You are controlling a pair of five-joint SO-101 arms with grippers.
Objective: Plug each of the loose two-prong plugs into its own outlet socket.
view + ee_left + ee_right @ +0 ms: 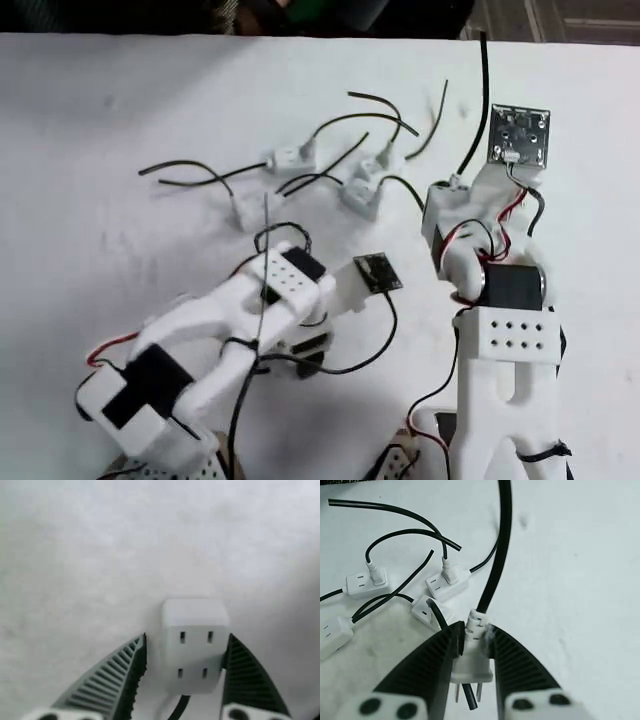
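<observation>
Two ribbed fingers (117,682) of the left gripper (187,638) stand apart, one on each side of a white outlet block (194,615). One pad looks to touch the block and the other sits just short, so I log it as straddling, not clamped. The block shows two pairs of slots facing my wrist camera. A thin black cord (176,707) leaves the end nearest the gripper. The white table (100,555) is underneath.

The right gripper (474,627) is closed on a white two-prong plug (469,667), pinched by the body. Its prongs point back toward the wrist camera, and its thick black cord (504,540) runs away past the fingertips.

Outward from the right gripper:
- The nearest outlet (424,611) lies just beside one fingertip, with a black cord crossing it.
- The second outlet (447,587) is a little farther off and carries a seated plug (448,571).
- The third outlet (359,582) is well apart and carries another plug (378,575).
- The fourth outlet (331,632) sits at the frame edge.

From above, loose black cords fan out from these outlets across the table.
</observation>
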